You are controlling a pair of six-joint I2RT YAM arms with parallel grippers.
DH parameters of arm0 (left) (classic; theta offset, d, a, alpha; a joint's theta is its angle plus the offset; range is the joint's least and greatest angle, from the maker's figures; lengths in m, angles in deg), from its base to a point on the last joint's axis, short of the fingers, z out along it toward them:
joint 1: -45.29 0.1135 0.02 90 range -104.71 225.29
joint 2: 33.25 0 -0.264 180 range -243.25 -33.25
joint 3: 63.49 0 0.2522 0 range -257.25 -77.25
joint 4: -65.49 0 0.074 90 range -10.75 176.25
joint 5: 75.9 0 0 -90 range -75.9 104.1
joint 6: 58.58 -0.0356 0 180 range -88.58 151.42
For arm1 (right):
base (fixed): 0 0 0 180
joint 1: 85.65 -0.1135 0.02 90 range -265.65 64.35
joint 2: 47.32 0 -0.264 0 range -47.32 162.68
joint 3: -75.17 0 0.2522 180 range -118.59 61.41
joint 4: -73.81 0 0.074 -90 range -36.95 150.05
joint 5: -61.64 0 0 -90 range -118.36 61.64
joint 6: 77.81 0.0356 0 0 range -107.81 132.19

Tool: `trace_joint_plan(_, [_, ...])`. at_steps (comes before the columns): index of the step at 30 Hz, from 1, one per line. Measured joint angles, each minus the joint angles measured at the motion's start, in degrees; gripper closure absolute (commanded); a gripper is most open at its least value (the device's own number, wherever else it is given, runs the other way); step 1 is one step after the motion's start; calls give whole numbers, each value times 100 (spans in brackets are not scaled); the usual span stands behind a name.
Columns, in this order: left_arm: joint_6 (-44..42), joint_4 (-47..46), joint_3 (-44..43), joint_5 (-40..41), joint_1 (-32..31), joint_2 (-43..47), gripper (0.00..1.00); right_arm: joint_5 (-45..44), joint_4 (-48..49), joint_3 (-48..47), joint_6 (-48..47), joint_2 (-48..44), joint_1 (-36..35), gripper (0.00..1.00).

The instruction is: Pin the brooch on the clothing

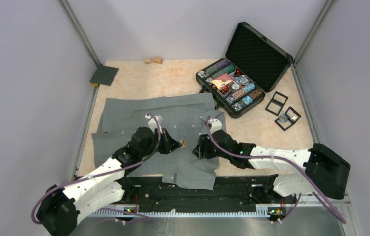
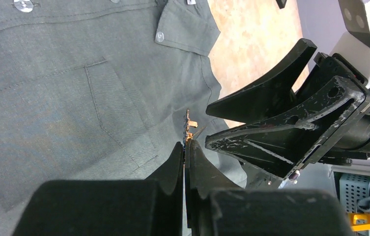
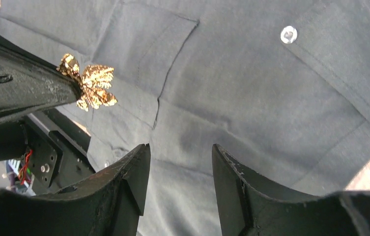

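The grey shirt (image 1: pixel 163 130) lies spread flat on the table, its chest pocket showing in the left wrist view (image 2: pixel 109 103) and the right wrist view (image 3: pixel 143 54). My left gripper (image 1: pixel 179 145) is shut on the gold leaf-shaped brooch (image 3: pixel 90 88), seen edge-on in the left wrist view (image 2: pixel 189 127) and held just above the shirt near the pocket. My right gripper (image 1: pixel 198 146) is open and empty, hovering over the shirt just right of the brooch, its fingers (image 3: pixel 133 167) apart with grey cloth between them.
An open black case (image 1: pixel 241 73) of poker chips stands at the back right, touching the shirt's corner. Two black square frames (image 1: pixel 282 111) lie to its right. A dark plate (image 1: pixel 104 75) and two small wooden blocks (image 1: pixel 153 60) sit at the back.
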Motion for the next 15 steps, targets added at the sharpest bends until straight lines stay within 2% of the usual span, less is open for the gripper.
trace_joint_plan(9, [-20,15,20,59,52,7,100,164,483,-153,-212,748,-11,49])
trace_joint_plan(15, [-28,22,22,57,85,4,100,168,553,-201,-221,1134,-120,56])
